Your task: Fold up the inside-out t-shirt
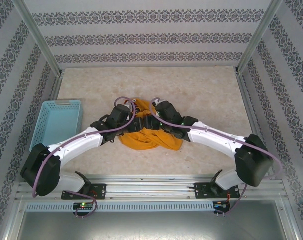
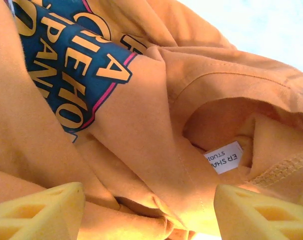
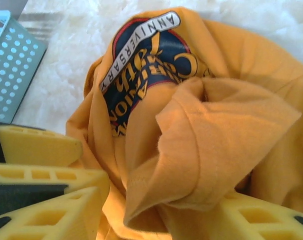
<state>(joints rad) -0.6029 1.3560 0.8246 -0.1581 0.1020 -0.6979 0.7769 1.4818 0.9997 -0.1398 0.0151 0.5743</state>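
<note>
The crumpled t-shirt (image 1: 150, 139) lies at the middle of the table (image 1: 201, 95), right of the blue basket (image 1: 56, 122); left gripper (image 2: 149, 215) and right gripper (image 3: 156, 220) meet over it; both have fingers spread apart, cloth loose between.

We see a mustard-orange t-shirt (image 1: 150, 139) bearing a navy emblem (image 3: 136, 85) with cream lettering and a red-pink outline. The basket (image 1: 56, 122) on the left is light blue. The left gripper (image 2: 150, 215) has pale yellow fingers (image 2: 41, 210). The walls (image 1: 151, 30) are white with dark floral stripes.
</note>
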